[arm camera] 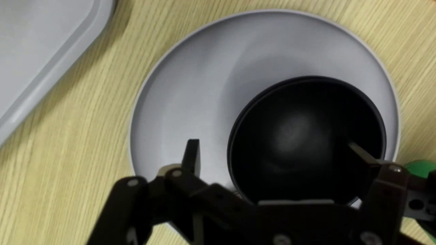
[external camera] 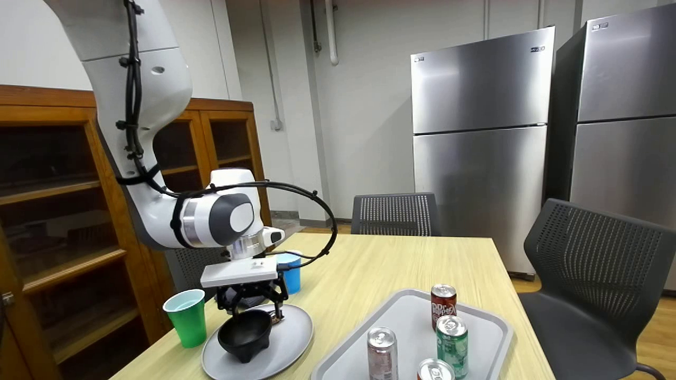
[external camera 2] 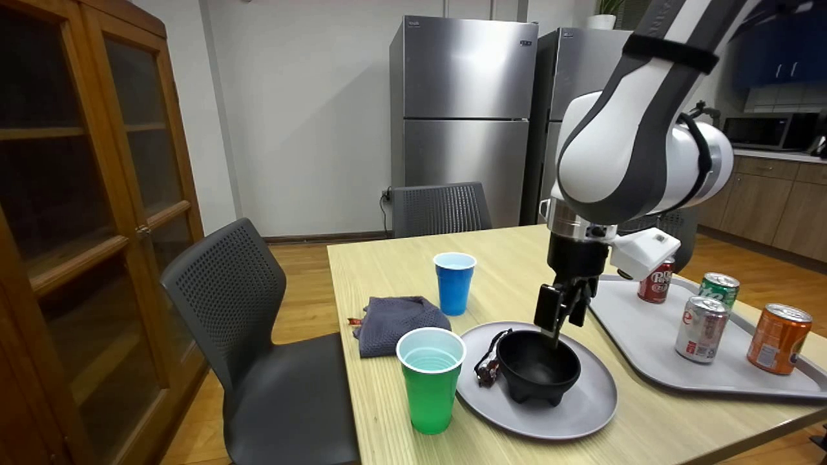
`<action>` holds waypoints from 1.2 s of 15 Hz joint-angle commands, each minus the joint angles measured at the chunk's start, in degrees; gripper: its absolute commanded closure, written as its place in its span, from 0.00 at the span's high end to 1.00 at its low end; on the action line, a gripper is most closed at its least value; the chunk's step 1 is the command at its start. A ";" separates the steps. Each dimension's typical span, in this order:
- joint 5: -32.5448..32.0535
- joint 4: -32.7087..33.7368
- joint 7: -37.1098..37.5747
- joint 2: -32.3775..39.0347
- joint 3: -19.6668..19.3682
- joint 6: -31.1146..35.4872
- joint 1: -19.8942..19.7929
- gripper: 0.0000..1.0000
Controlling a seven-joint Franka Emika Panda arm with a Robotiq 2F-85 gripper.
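Observation:
My gripper stands open above a black bowl, holding nothing. The bowl sits on a round grey plate. In the wrist view the left finger is over bare plate beside the bowl, and the right finger overlaps the bowl's inside near its right rim. Whether a finger touches the bowl cannot be told. A small dark wrapped item lies on the plate against the bowl; in the wrist view it is almost wholly hidden by the gripper.
A green cup stands close to the plate, with a dark folded cloth and a blue cup behind. On the opposite side a grey tray carries several cans, among them a Dr Pepper can and an orange can. Chairs surround the table.

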 commanded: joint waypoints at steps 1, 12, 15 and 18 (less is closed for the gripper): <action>-4.06 3.93 6.69 4.63 -1.88 1.90 1.94 1.00; -6.12 8.90 11.10 10.34 -3.83 2.04 4.02 0.64; -6.24 8.85 11.22 10.26 -3.91 1.87 4.12 0.38; -6.28 8.62 11.11 10.01 -3.87 1.81 4.06 0.16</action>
